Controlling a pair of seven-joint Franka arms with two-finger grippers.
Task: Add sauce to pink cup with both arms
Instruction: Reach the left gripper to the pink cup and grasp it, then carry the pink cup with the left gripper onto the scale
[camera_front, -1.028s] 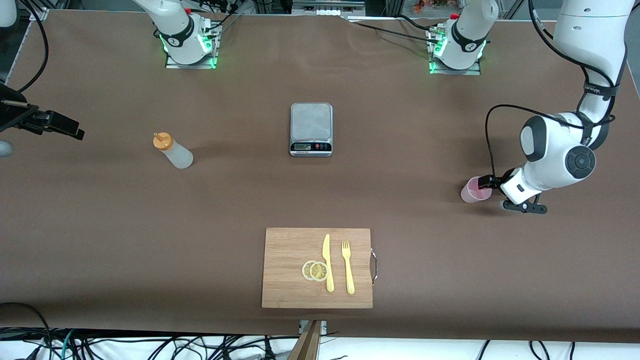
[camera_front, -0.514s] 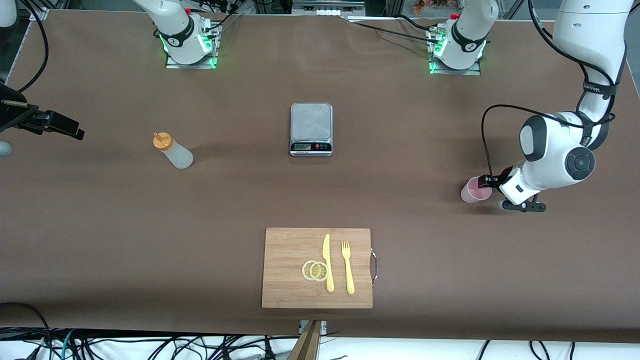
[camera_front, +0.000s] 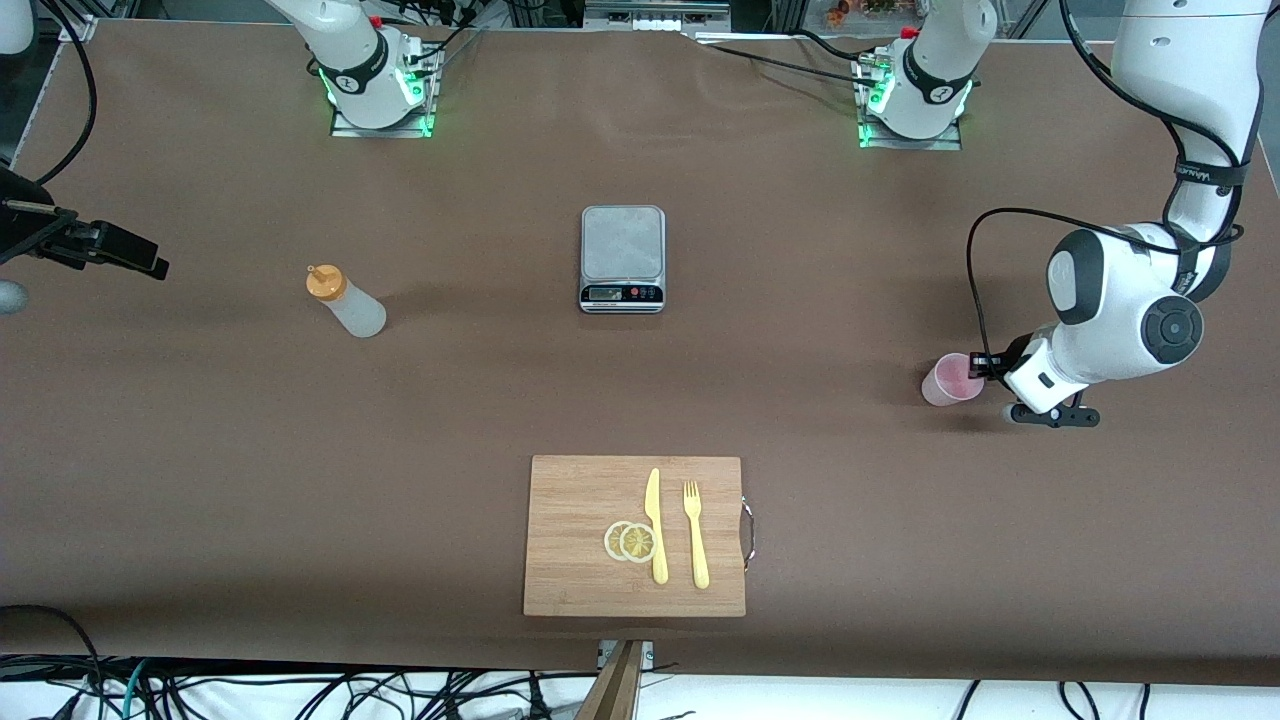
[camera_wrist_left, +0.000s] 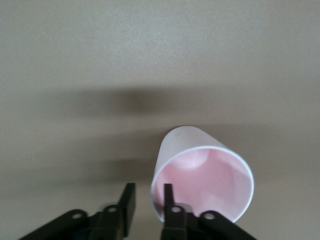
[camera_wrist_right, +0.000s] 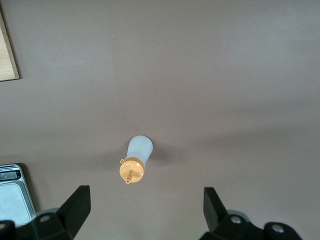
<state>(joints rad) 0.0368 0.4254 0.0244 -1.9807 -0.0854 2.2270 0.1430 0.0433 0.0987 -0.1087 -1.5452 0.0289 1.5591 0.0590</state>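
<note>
The pink cup (camera_front: 950, 380) stands upright on the brown table at the left arm's end. My left gripper (camera_front: 981, 368) is low at its rim. In the left wrist view the cup (camera_wrist_left: 202, 170) is in the lower middle of the frame and the left gripper (camera_wrist_left: 149, 192) straddles its wall, one finger inside and one outside, narrowly open with a gap at the outer finger. The sauce bottle (camera_front: 348, 303) with its orange cap stands toward the right arm's end. My right gripper (camera_front: 125, 252) hovers over that end of the table, wide open and empty (camera_wrist_right: 147, 200), apart from the bottle (camera_wrist_right: 136, 160).
A grey scale (camera_front: 622, 257) sits mid-table toward the bases. A wooden cutting board (camera_front: 575, 535) near the front camera holds two lemon slices (camera_front: 630, 541), a yellow knife (camera_front: 655, 525) and a yellow fork (camera_front: 695, 532). The scale's corner shows in the right wrist view (camera_wrist_right: 15, 197).
The left arm has shifted slightly toward its own end of the table, with its gripper staying at the cup's rim. The cup, the bottle and the right arm have not moved.
</note>
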